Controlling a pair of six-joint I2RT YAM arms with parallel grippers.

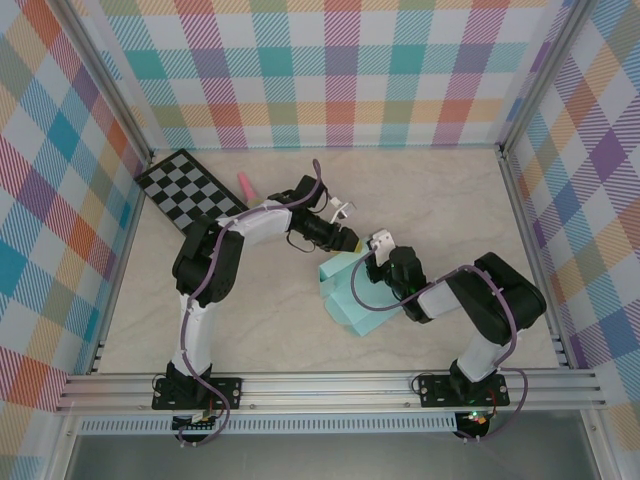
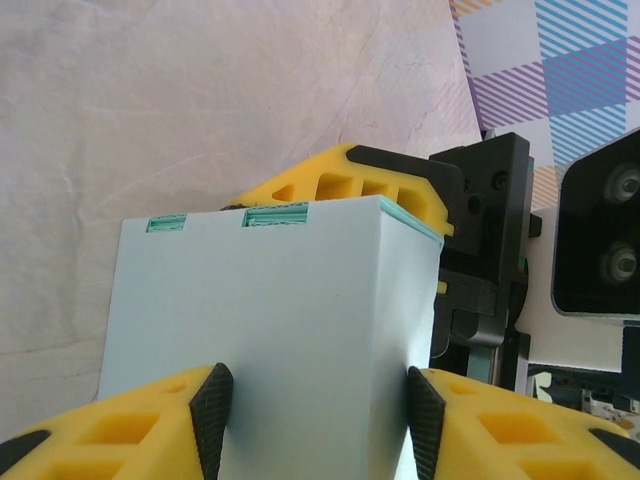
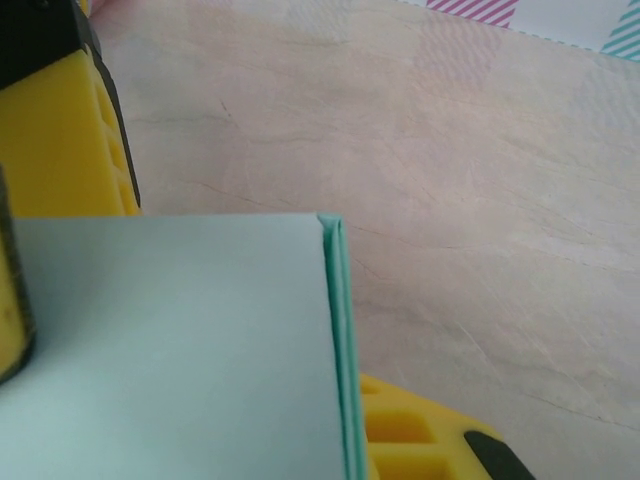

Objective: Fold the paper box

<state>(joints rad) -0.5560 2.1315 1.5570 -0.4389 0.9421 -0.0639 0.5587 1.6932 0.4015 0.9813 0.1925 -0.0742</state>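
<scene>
Both arms meet over the paper box (image 1: pixel 352 300) at tabletop (image 1: pixel 280 320) centre, left fingers (image 2: pixel 212 412) straddling its panel, right fingers (image 3: pixel 60 130) pinching the two o'clock edge mid-fold; pressing flaps home likely comes next

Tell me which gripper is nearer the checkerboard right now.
Left. The left gripper sits at the paper box, right of the checkerboard; the right gripper lies farther right still.

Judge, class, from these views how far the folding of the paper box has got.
Done: the paper box stands as a folded body, with tabs seated in slots along its top edge. In hand: the left claw straddles its panel and the right claw pinches a doubled edge. Left: final closing; the box's remaining sides are hidden.
</scene>
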